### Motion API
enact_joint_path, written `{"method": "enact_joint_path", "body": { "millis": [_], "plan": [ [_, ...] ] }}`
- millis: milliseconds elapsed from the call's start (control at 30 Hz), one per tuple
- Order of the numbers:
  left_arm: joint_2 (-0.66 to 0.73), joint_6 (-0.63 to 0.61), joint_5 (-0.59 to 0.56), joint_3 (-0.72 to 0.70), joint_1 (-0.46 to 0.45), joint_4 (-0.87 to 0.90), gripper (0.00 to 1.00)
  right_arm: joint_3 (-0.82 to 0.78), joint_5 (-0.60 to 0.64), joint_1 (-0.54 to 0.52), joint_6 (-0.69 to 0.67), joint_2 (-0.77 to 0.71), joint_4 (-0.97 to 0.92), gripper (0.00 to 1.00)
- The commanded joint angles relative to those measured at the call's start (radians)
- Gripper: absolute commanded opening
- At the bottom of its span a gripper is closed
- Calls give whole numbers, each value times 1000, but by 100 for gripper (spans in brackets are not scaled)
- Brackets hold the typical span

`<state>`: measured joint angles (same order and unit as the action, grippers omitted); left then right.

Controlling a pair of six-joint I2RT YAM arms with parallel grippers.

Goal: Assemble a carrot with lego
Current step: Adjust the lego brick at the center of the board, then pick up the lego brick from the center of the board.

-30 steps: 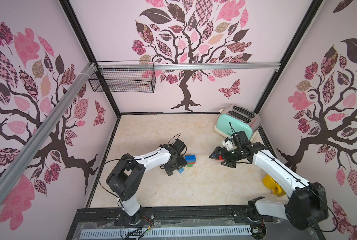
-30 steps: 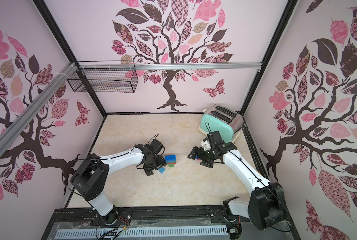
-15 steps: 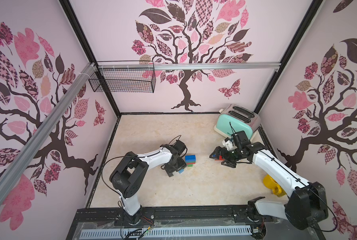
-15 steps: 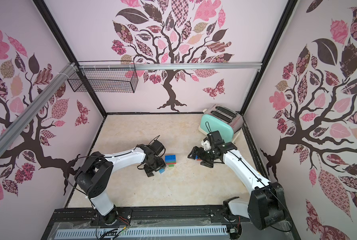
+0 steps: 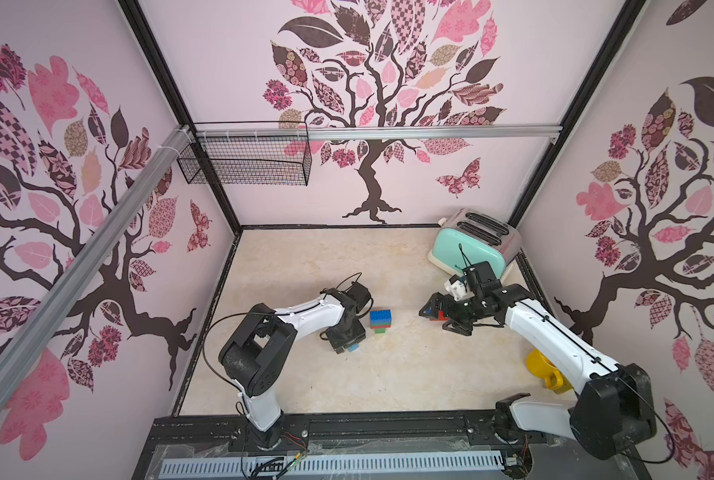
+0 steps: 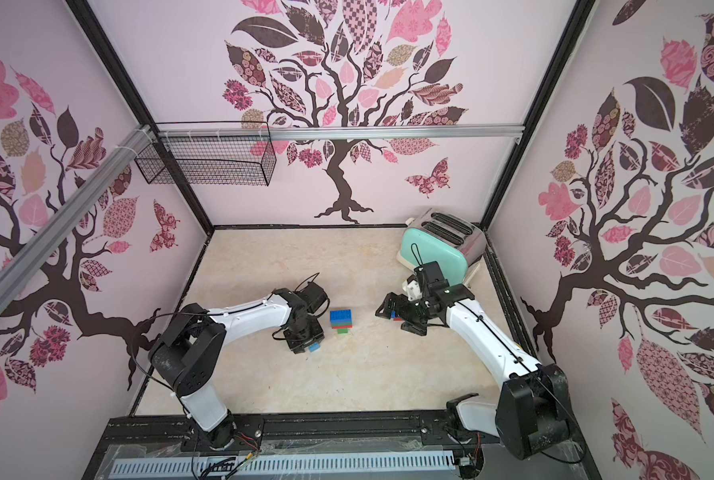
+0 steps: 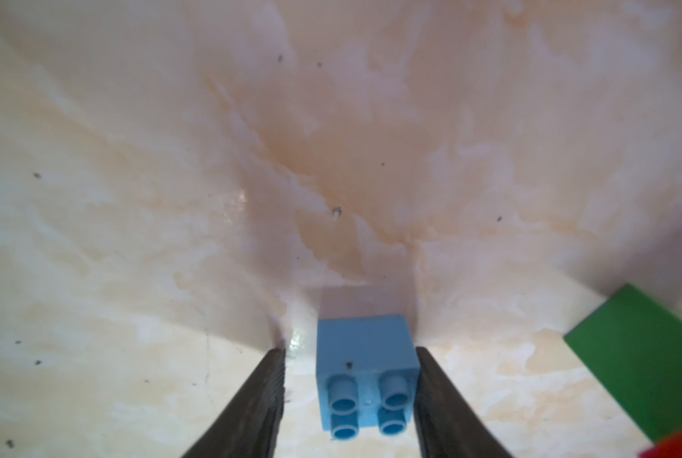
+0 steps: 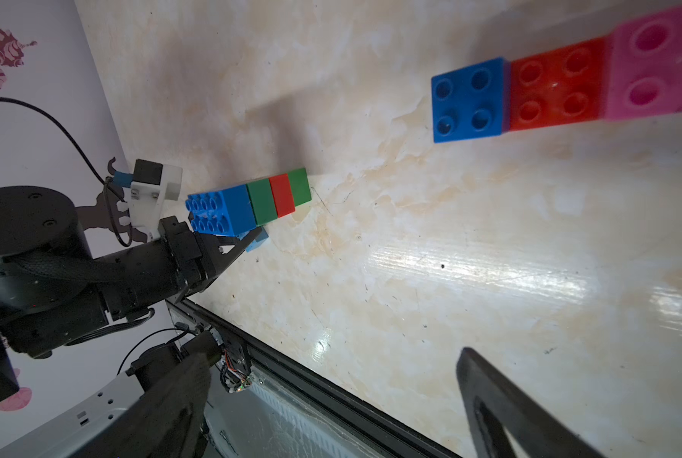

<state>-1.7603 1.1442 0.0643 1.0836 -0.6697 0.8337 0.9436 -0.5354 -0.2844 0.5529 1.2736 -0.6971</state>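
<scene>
The part-built carrot point(image 5: 380, 319) point(image 6: 341, 320) point(image 8: 252, 202) lies on the floor: a blue block, then green, red and green layers. A small light blue lego brick point(image 7: 365, 365) point(image 5: 353, 347) sits beside it, between the fingers of my left gripper point(image 7: 349, 351) point(image 5: 348, 344). One finger touches the brick and a narrow gap shows at the other. Dark blue point(image 8: 468, 101), red point(image 8: 555, 85) and pink point(image 8: 657, 63) bricks lie in a row, studs up. My right gripper point(image 8: 331, 357) point(image 5: 436, 318) hovers wide open by them, holding nothing.
A mint toaster point(image 5: 471, 245) stands at the back right, just behind the right arm. A yellow mug point(image 5: 544, 368) sits by the right wall near the front. A wire basket point(image 5: 247, 160) hangs on the back wall. A black rail point(image 8: 331, 396) borders the floor's front edge.
The left gripper's jaws have narrowed around the light blue brick, and the left arm's elbow has shifted slightly. The right arm has not moved.
</scene>
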Motion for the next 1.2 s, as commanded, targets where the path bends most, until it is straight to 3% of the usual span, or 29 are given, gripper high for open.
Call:
{"method": "enact_joint_path", "body": {
  "millis": [0,533,1167],
  "plan": [
    [-3,-29,-45,34,4,33,49,40,6,8,-2,-2,-19,100],
    [-24,-114,-127,72,-83,106,45,26,8,8,1,-14,-18,99],
    [-38,-77,-135,41,-84,65,42,29,7,10,-1,-11,-19,99]
  ]
}}
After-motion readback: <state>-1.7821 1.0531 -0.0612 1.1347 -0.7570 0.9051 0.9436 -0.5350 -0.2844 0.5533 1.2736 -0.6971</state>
